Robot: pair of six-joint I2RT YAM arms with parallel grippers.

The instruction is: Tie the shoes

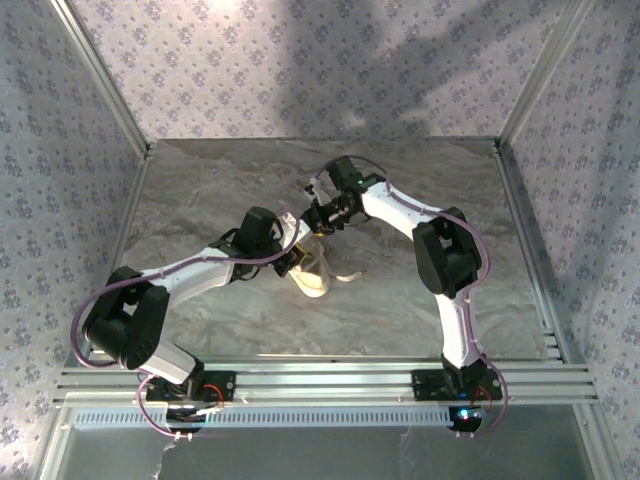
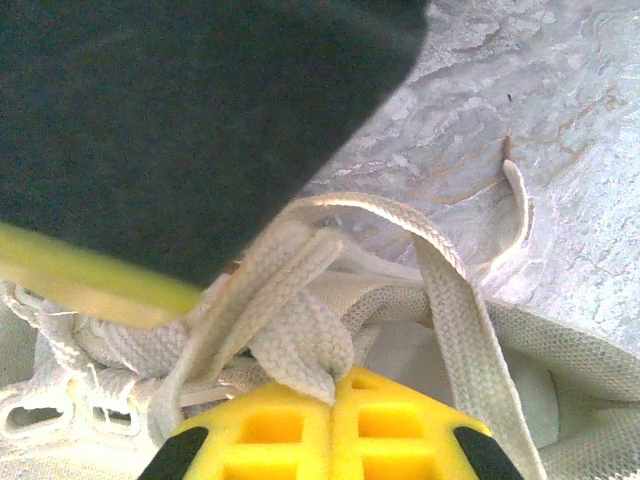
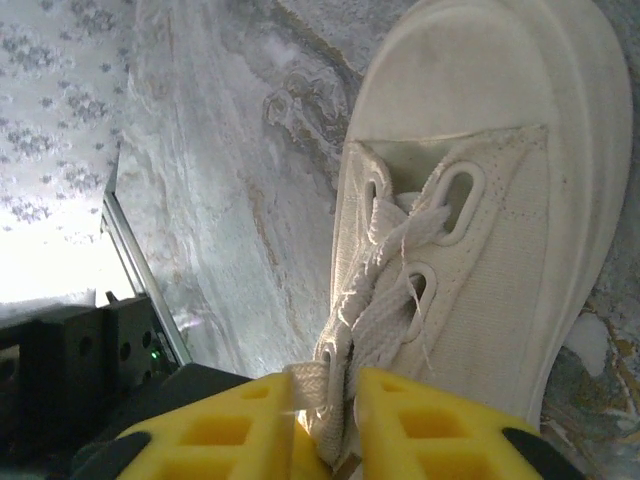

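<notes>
Soft, even light falls on my desk [image 1: 400, 300]; my arms throw blurred shadows on the back wall [image 1: 330, 60]. My left wrist view has a dark out-of-focus mass [image 2: 180, 110] top left, with the laces [image 2: 455, 300] crisp. My right wrist view burns white at its left edge.

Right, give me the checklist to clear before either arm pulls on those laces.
1. Left pincer shut on a lace strand: ok.
2. Right pincer pinching the laces below the eyelets: not yet, still closing.
3. Sneaker sole-down on the table: ok.
4. Loose lace end lying apart from both pincers: ok.
5. Knot formed: cannot tell.
</notes>
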